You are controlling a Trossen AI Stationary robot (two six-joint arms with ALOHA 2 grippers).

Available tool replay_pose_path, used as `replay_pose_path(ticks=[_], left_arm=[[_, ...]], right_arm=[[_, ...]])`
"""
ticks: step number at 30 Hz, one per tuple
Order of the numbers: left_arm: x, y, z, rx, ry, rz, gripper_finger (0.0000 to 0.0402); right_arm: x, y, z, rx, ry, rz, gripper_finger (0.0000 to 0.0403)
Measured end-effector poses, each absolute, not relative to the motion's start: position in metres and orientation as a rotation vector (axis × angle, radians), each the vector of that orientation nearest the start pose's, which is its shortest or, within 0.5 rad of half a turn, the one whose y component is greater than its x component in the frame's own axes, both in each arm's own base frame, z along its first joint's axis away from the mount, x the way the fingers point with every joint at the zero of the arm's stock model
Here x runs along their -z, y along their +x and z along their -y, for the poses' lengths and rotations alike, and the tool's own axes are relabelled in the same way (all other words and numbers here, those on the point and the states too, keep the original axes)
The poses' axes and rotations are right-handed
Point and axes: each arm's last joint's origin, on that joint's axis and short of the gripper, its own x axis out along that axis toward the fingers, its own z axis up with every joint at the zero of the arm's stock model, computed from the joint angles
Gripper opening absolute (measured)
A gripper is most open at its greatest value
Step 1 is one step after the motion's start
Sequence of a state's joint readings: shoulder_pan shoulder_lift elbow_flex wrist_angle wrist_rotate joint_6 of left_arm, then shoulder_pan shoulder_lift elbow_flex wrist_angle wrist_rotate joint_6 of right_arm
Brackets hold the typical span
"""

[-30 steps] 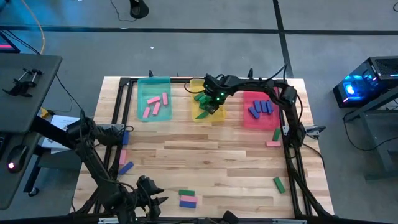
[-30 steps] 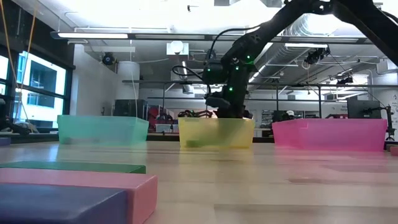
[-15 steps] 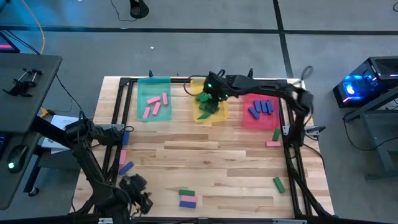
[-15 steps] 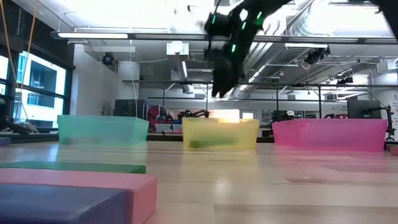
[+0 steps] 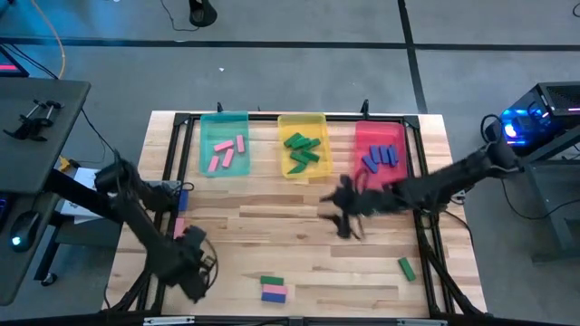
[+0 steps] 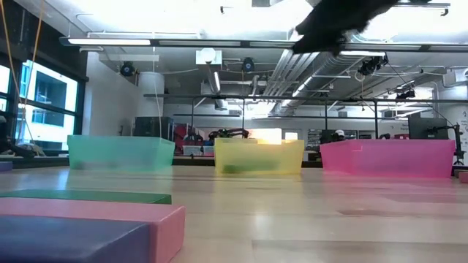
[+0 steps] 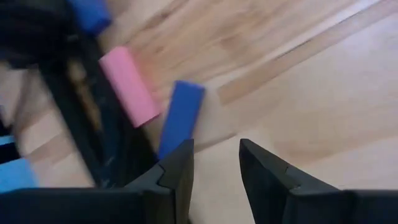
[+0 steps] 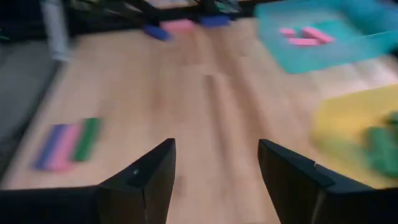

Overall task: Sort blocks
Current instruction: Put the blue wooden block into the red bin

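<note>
Right claw spread wide and empty, hanging over bare wood at the middle of the table, in front of the yellow tray and red tray. Left claw parted by a narrow gap, nothing between the fingers, low over the table's left edge, just beside a blue block and a pink block lying against the dark frame rail. Farther out: pink blocks in the teal tray, green blocks in the yellow tray, blue blocks in the red tray. Loose on the wood: a green, blue and pink trio side by side near the front edge, and a lone green block at the right front.
</note>
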State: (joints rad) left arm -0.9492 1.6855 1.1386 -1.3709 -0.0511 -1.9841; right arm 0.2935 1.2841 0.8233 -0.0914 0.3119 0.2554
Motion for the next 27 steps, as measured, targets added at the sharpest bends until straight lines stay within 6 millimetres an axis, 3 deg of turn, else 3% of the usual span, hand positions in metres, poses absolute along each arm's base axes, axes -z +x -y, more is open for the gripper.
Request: replay_pose_path(ticks=[5,11,21,27], left_arm=[[-0.183,0.153,0.166,-1.046,-0.568,-1.503,0.0119],[-0.161,0.146,0.13,-0.999,-0.595,-1.751,0.0122],[-0.141,0.153,0.108,-0.864,-0.7,-1.793,0.0218],[-0.14,0.156,0.104,-0.833,-0.702,-1.798,0.0231]], right_arm=[[-0.224,0.229,-0.116,0.023,0.18,-0.399,0.0213],[-0.21,0.199,-0.149,0.041,0.242,-0.361,0.0213],[-0.211,0.176,-0.172,0.031,0.267,-0.318,0.0213],[-0.212,0.169,-0.178,0.025,0.278,-0.307,0.0213]])
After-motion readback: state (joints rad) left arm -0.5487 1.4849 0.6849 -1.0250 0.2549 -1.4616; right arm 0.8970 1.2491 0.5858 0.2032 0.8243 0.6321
